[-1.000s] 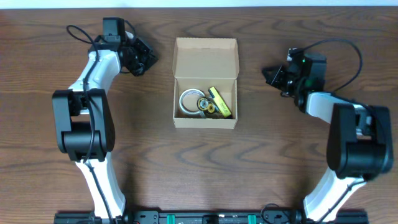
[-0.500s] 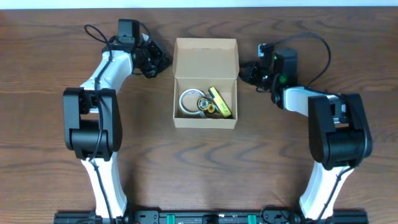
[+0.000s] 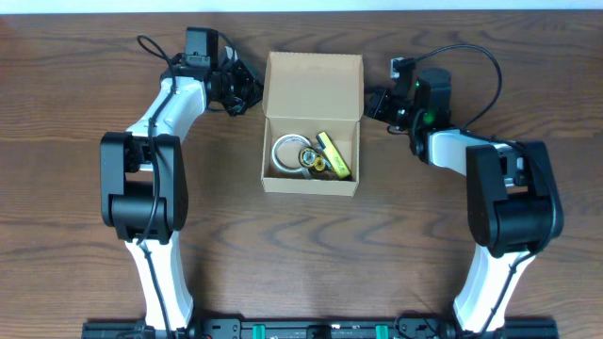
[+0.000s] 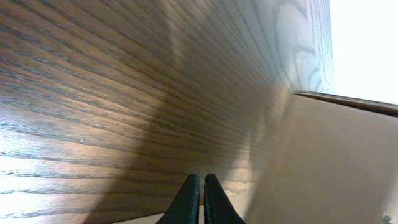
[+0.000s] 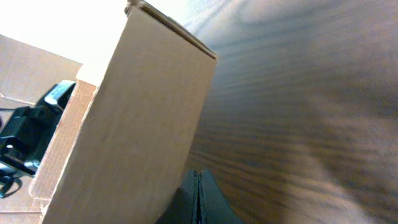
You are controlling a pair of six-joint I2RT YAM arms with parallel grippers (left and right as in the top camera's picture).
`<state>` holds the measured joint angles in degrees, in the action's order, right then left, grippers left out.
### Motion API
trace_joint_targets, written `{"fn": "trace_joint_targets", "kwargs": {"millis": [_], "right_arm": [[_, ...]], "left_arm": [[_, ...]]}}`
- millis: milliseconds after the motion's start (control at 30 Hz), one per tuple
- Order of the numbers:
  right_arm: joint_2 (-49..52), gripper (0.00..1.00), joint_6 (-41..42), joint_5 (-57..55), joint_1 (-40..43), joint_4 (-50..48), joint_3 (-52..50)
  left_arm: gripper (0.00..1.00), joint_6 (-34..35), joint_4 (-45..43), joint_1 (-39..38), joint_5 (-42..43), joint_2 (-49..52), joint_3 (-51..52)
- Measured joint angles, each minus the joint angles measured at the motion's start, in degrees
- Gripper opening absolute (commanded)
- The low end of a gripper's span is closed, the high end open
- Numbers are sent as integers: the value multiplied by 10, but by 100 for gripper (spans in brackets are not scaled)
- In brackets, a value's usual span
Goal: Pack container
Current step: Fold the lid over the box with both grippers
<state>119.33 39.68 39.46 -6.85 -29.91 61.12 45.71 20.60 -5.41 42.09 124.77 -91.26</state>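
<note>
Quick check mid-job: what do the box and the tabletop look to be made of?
The container: plain tan cardboard, matte, going by its folded flap, raw edges and dull, even colour. The table: dark brown wood or wood-look laminate, smooth with a slight sheen. The wavy grain shows, but solid wood versus veneer cannot be told.

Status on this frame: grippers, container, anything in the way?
Left gripper jaws shut, empty, left of flap. Right gripper same, right side. Container open, yellow item inside. Nothing blocking flap.
</note>
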Motion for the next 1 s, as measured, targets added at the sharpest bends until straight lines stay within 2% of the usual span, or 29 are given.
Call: {"fn": "trace_joint_targets", "kwargs": {"millis": [300,633,1000], "right_arm": [[0,1,-2,14,0,-19,8],[-2,1,-14,33,0,-20,18],[-52,1,-25,50,0,-2,18]], "left_arm": [[6,-54,33,0,17,0,0],[6,-137,178,0,-3,0,-95],[6,-160,184,0,12,0,-98]]}}
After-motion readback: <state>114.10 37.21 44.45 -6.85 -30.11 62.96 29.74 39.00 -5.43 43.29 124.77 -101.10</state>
